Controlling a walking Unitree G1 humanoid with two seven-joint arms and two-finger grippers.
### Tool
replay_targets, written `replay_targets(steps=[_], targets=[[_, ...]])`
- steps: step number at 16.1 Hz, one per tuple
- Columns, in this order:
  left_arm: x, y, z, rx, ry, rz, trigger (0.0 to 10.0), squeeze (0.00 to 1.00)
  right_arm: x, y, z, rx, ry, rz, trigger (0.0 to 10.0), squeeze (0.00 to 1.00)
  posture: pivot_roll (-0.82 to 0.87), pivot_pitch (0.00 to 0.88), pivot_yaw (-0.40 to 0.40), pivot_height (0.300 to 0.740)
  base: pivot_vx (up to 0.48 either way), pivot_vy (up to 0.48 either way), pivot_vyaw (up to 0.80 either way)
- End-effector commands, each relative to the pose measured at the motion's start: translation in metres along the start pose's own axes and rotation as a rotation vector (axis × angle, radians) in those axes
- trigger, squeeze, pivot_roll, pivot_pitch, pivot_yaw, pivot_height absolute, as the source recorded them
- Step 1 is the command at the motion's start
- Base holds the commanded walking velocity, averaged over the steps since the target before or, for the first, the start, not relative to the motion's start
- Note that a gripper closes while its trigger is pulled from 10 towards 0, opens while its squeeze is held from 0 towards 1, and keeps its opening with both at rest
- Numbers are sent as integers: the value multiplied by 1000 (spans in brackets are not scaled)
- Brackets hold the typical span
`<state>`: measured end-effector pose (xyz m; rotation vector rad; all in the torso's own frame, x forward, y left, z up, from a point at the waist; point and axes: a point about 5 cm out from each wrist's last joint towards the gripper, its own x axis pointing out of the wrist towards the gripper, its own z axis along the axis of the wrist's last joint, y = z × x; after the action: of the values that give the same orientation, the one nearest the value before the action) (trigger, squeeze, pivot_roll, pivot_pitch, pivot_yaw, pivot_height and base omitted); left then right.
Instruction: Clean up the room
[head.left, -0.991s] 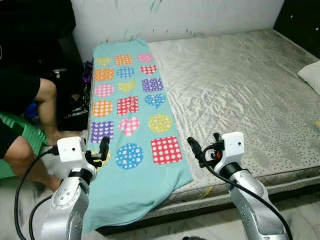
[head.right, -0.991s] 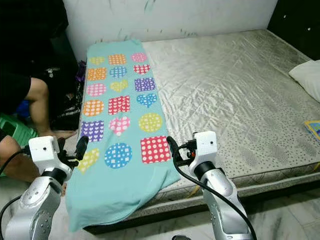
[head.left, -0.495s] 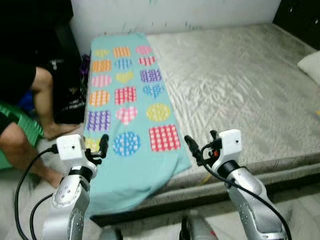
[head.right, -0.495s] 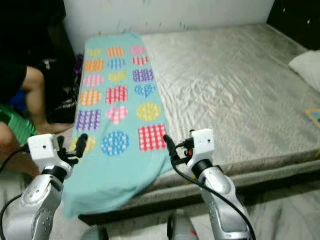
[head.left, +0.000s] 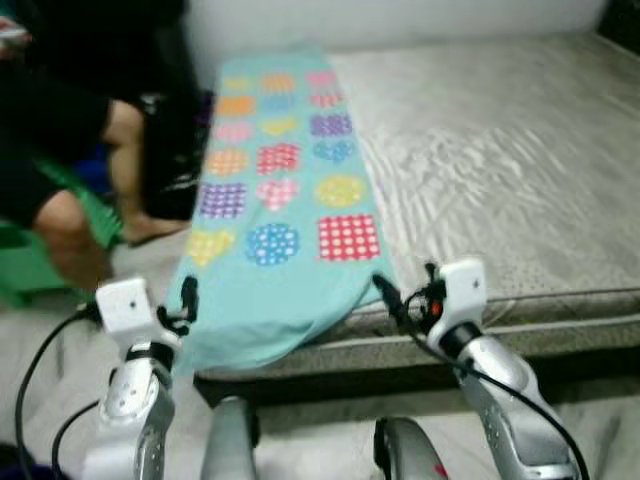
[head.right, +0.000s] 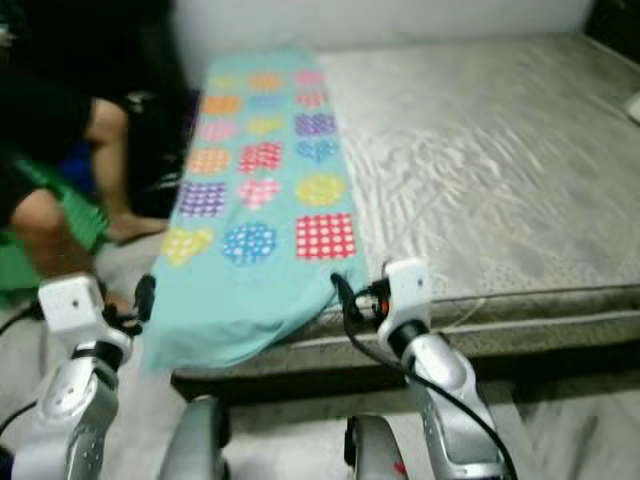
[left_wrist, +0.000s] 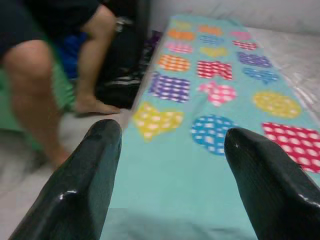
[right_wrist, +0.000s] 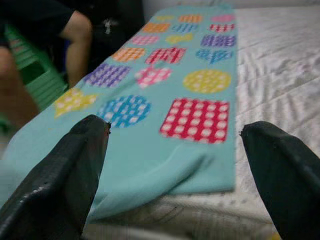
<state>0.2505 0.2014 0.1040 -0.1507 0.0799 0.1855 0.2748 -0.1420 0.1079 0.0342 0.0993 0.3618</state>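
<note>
A teal blanket (head.left: 280, 200) printed with coloured hearts, circles and squares lies along the left side of the grey mattress (head.left: 500, 150), and its near end hangs over the bed's front edge. My left gripper (head.left: 187, 298) is open and hovers by the blanket's hanging left corner; in the left wrist view its fingers (left_wrist: 95, 165) frame the cloth. My right gripper (head.left: 385, 295) is open just before the blanket's near right corner at the mattress edge. In the right wrist view the blanket (right_wrist: 165, 150) lies between its fingers (right_wrist: 65, 170). Neither gripper holds anything.
A person (head.left: 70, 170) sits left of the bed on a green stool (head.left: 20, 270), bare legs close to the blanket's edge. A dark bag (head.left: 175, 170) stands between the person and the bed. My own legs (head.left: 230, 445) stand on pale floor before the bed frame.
The whole view has tipped down and shifted, with blur, so my legs and more of the person come into sight. Both grippers stay open, held in front.
</note>
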Motion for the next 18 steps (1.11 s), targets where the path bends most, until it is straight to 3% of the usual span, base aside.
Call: replay_targets(steps=[1,4,11,18], targets=[[3,2,9,17,-35,12,10000,0,2,4,5,-9,-20,21,10000,0,-103,120,25,616,0,0,0],[2,1,9,15,-35,19,10000,0,2,5,4,-14,-18,31,10000,0,-102,121,25,611,0,0,0],[3,-5,10,-18,-39,-22,10000,0,3,7,4,-18,-17,43,10000,0,-104,129,27,526,0,0,0],[3,-14,15,-55,-63,-84,10000,0,4,8,4,-34,-22,49,10000,0,-103,125,31,521,0,0,0]])
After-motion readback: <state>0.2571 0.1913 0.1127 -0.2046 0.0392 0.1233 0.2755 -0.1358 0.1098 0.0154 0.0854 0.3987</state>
